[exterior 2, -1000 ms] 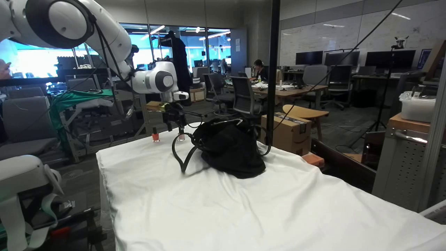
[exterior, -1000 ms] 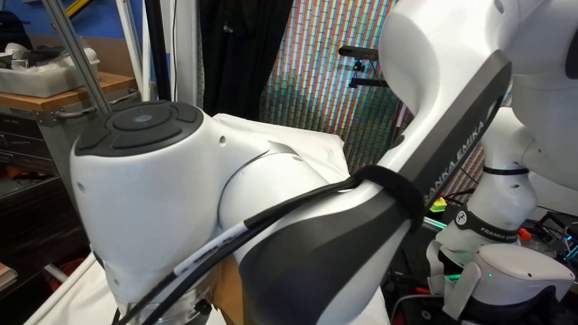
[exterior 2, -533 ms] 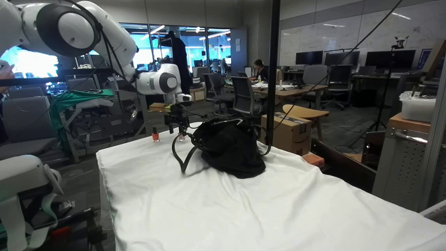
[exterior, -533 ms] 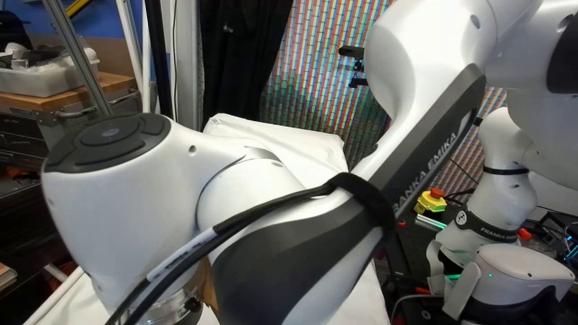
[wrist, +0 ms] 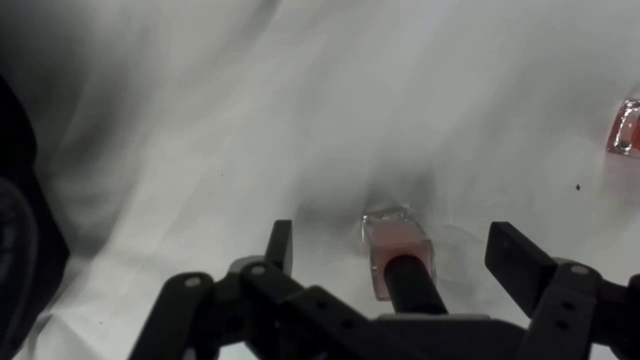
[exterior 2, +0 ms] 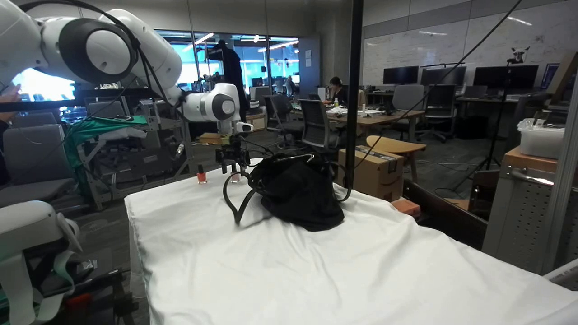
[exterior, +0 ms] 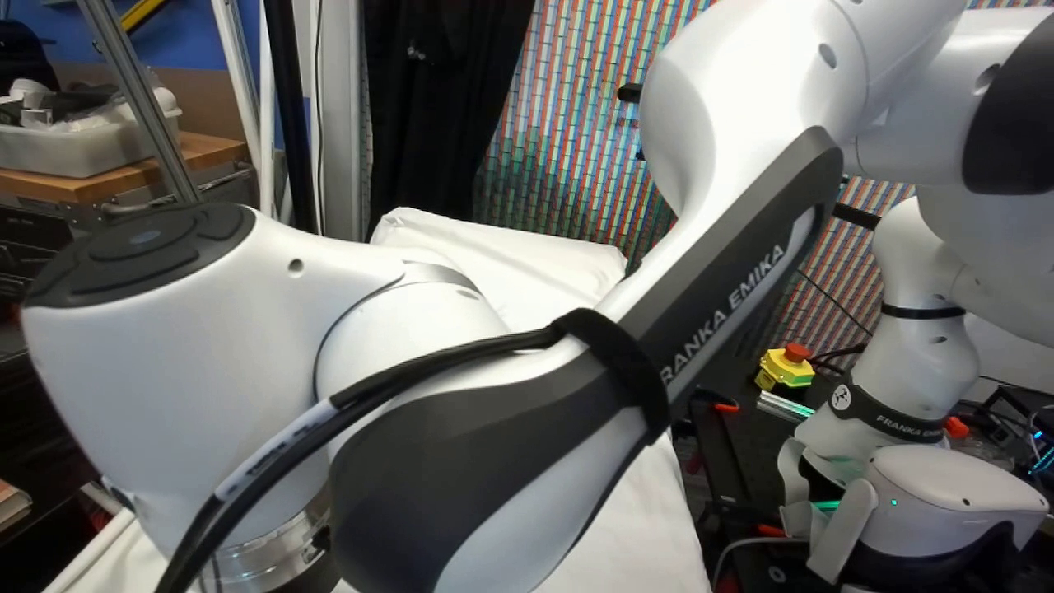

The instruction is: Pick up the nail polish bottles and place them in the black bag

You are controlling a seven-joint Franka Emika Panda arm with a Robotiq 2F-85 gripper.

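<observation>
Robotiq gripper [wrist: 389,246] is holding its fingers spread low in the wrist view, with a pink nail polish bottle [wrist: 400,244] standing between them, apart from both. In an exterior view, an orange-red bottle [exterior 2: 202,178] is standing upright left of centre, and the black bag [exterior 2: 300,194] is resting on the white cloth [exterior 2: 316,275] near the frame's middle.
</observation>
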